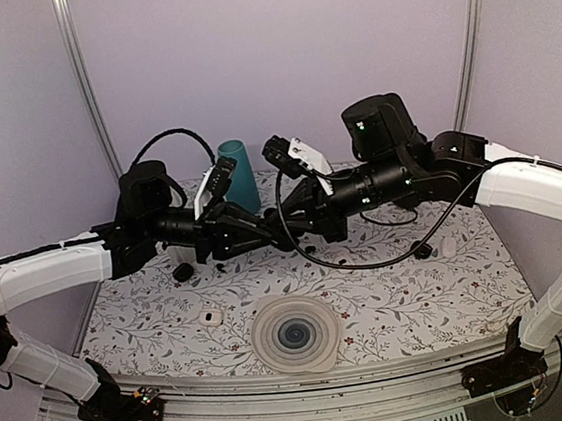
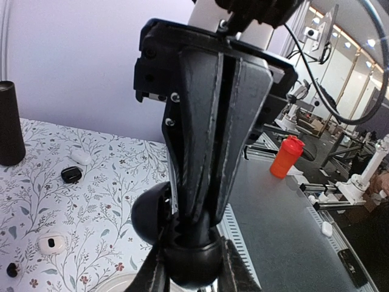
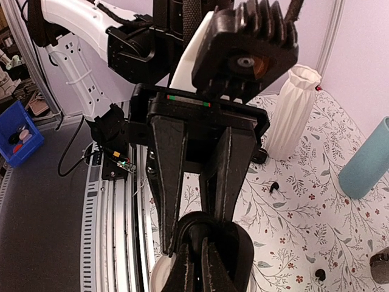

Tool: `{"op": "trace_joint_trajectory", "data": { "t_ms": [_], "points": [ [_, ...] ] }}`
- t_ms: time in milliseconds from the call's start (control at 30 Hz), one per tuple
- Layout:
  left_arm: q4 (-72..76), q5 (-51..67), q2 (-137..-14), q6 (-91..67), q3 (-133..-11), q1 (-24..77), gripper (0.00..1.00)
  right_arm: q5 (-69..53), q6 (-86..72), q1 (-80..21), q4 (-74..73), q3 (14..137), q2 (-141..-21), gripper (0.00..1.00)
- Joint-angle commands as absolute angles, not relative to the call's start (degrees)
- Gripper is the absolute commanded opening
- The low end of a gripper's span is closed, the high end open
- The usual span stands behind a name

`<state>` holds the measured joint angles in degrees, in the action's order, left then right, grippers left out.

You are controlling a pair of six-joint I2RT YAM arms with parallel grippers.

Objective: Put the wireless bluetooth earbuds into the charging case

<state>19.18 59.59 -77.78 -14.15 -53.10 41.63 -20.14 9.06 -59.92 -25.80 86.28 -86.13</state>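
— Black plastic fills the middle of the overhead view: the two arms meet nose to nose above the flowered cloth [image 1: 401,298], and whatever sits between them is lost in the dark.

— Do the wrist cameras do better?

— Much better. The left wrist view shows the charging case [image 2: 191,264], a glossy black pebble clamped between the fingers of the left gripper [image 3: 197,234]. A rounded black half [image 2: 151,216] stands out to one side of it and looks like the open lid. The right gripper [image 2: 193,228] points at the case with its two fingers pressed flat together, tips at the case's mouth (whether a bud is nipped between them, I cannot tell).

— And the earbuds?

— The wrist views catch them. One earbud [image 3: 273,185], a tiny shiny black bead, lies on the cloth near the foot of a white ribbed vase [image 3: 292,109], well apart from both pairs of fingers. A second black speck [image 3: 320,275] lies lower in that picture, toward a dark brown cup [image 3: 364,158]. The left wrist view has a tiny black bud [image 2: 12,269] near a small white case [image 2: 53,244] (the same bud or another, I cannot say).
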Motion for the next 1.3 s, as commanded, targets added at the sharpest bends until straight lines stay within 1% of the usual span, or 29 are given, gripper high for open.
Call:
{"op": "trace_joint_trajectory", "data": {
  "t_ms": [0,133,300,467,933,967,1033,1133,1167,1267],
  "points": [
    [21.08,57.95,-75.67,-12.76,-54.43,42.45,0.00,-17.63,10.32,-61.30,-27.23,87.75,-88.79,0.04],
    [21.17,57.25,-74.91,-12.61,-54.28,42.40,0.00,-16.85,10.39,-61.52,-27.69,88.45,-89.75,0.04],
    [21.17,56.59,-74.79,-12.52,-53.56,42.34,0.00,-16.06,9.99,-61.52,-26.96,88.77,-89.29,0.12],
    [21.23,55.56,-74.38,-12.26,-52.37,42.06,0.00,-15.13,9.18,-61.51,-25.66,88.62,-87.72,0.18],
    [22.13,53.97,-74.26,-12.73,-50.71,41.11,0.00,-16.34,7.41,-61.46,-21.79,87.58,-84.00,0.18],
    [22.15,53.96,-74.27,-12.81,-50.67,41.03,0.00,-16.35,7.26,-61.52,-21.63,87.48,-83.90,0.22],
    [22.16,53.90,-74.26,-12.83,-50.63,41.04,0.00,-16.26,7.16,-61.50,-21.38,87.37,-83.70,0.22],
    [22.22,53.89,-74.20,-12.92,-50.54,40.95,0.00,-16.58,6.87,-61.50,-21.17,87.25,-83.68,0.20],
    [22.23,53.81,-74.17,-12.97,-50.54,40.94,0.00,-16.77,6.79,-61.50,-21.22,87.20,-83.75,0.15],
    [22.21,53.70,-74.10,-13.09,-50.54,40.96,0.00,-16.74,6.77,-61.51,-21.42,87.02,-84.01,0.07]
  ]
}}
